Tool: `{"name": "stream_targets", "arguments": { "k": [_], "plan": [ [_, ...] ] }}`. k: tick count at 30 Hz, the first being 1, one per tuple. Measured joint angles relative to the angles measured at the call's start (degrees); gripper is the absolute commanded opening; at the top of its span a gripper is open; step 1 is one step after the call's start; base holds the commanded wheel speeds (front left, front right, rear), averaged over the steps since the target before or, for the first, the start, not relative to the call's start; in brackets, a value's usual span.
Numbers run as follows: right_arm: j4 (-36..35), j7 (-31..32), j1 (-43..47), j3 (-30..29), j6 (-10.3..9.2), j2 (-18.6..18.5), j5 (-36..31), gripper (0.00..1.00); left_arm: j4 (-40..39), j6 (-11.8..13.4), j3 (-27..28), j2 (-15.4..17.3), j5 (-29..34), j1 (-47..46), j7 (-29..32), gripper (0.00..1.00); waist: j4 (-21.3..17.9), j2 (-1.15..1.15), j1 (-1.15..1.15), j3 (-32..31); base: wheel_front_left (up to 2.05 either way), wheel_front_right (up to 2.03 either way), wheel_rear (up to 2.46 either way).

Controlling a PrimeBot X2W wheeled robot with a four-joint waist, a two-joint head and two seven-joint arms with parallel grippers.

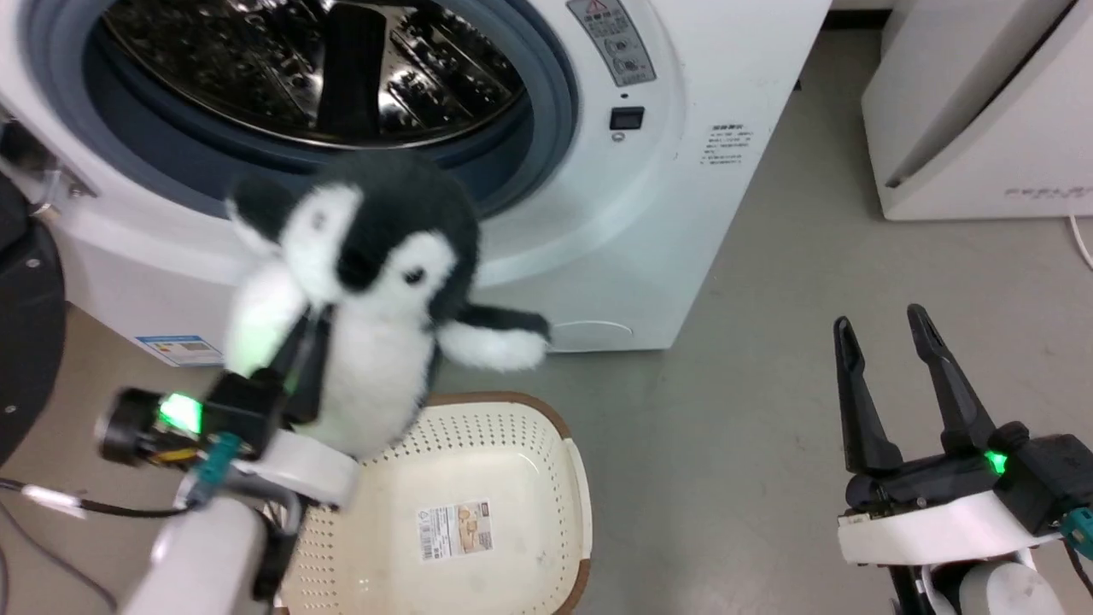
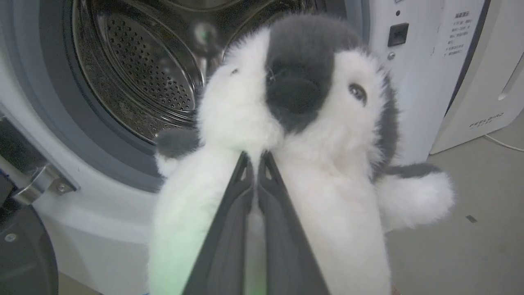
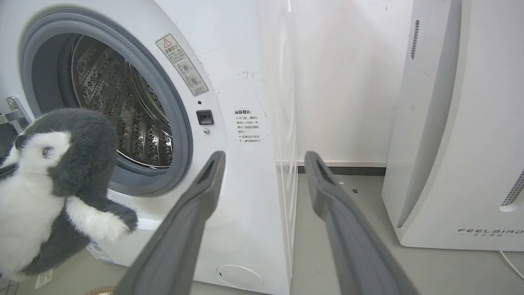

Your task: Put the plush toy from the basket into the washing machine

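Note:
A fluffy black-and-white plush toy (image 1: 376, 282) hangs upright in the air, facing me, with my left gripper (image 1: 309, 329) shut on the fur of its chest. In the left wrist view the plush toy (image 2: 311, 123) hides the right part of the porthole, and the two fingers (image 2: 241, 192) pinch together under its chin. It hovers above the cream basket (image 1: 478, 504), in front of the washing machine (image 1: 683, 213), whose steel drum (image 1: 316, 60) stands uncovered. My right gripper (image 1: 884, 329) is open at the lower right, holding nothing. The right wrist view has the plush toy (image 3: 53, 180) beside the porthole.
The black-rimmed door (image 1: 26, 325) hangs open at the far left, close to my left arm. A white slanted appliance (image 1: 982, 111) lettered FEELBIRD stands at the right of the washer. Grey floor (image 1: 811, 342) lies between them. A paper label (image 1: 457, 530) lies in the basket's bottom.

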Motion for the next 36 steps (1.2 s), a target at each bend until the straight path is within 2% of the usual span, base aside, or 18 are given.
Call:
{"name": "stream_targets", "arguments": {
  "k": [6, 11, 17, 26, 32, 36],
  "plan": [
    [-2.25, 0.0, -0.74, 0.3, 0.0, 0.0, 0.0, 1.0, -0.67, -2.15, 3.35, 4.02, -0.52, -6.69, 0.42, 0.0, -1.61, 0.0, 0.0, 3.47, 0.0, 0.0, 0.0],
    [-3.86, 0.0, -2.77, 0.73, 0.0, 0.0, 0.26, 1.0, 0.82, -5.01, 4.66, 7.44, -1.07, -17.46, 4.49, 0.0, -3.3, 0.0, 0.0, 7.84, 0.0, 0.0, 0.0],
    [-6.01, -0.01, -4.94, 1.05, 0.0, 0.0, 1.54, 1.0, 6.71, -8.95, 4.2, 11.67, -1.42, -31.75, 11.02, 0.0, -5.53, 0.0, 0.01, 14.25, 0.0, 0.0, 0.0],
    [-8.61, -0.01, -8.03, 2.57, 0.0, 0.01, 2.05, 1.0, 17.63, -10.76, 1.87, 16.73, 0.36, -54.56, 14.21, 0.0, -8.87, 0.0, 0.02, 23.93, 0.0, 0.0, 0.0],
    [-9.47, 0.0, -8.64, 3.01, 0.0, 0.0, 3.03, 1.0, 25.7, -11.17, -3.83, 18.0, 1.64, -63.76, 15.73, 0.0, -11.36, 0.0, 0.02, 28.27, 0.0, 0.0, 0.0],
    [-9.64, 0.0, -8.79, 3.48, 0.0, 0.0, 3.19, 1.0, 29.29, -11.17, -11.94, 18.17, -1.02, -66.34, 17.2, 0.0, -12.58, 0.0, 0.01, 29.96, 0.0, 0.0, 0.0]
  ]
}}
